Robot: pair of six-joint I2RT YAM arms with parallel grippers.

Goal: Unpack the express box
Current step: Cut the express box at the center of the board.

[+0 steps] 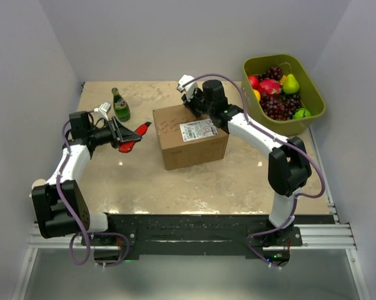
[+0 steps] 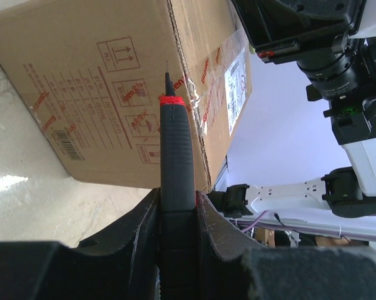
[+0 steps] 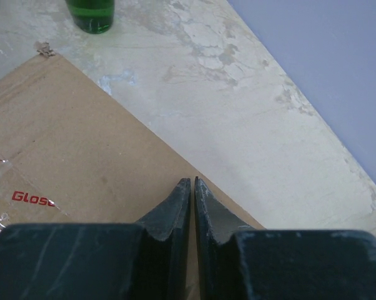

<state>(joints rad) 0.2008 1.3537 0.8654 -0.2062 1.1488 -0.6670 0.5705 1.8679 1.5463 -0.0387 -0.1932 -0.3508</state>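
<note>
The express box [image 1: 189,136], a brown carton with a white label [image 1: 196,130] on top, sits mid-table with its flaps closed. My left gripper [image 1: 118,134] hovers to its left, shut on a cutter [image 1: 135,136] with a dark grip and red parts. In the left wrist view the cutter [image 2: 177,156] runs out between the fingers [image 2: 138,225]; its thin blade tip points at the box's printed side [image 2: 100,81], short of it. My right gripper [image 3: 193,181] is over the box top's far edge [image 3: 82,162], jaws shut with nothing between them; the top view shows it at the box's far side [image 1: 191,103].
A green glass bottle [image 1: 120,105] stands at the back left, also in the right wrist view [image 3: 91,14]. An olive-green tub [image 1: 286,127] of fruit sits at the back right. Grey walls close in the table on three sides.
</note>
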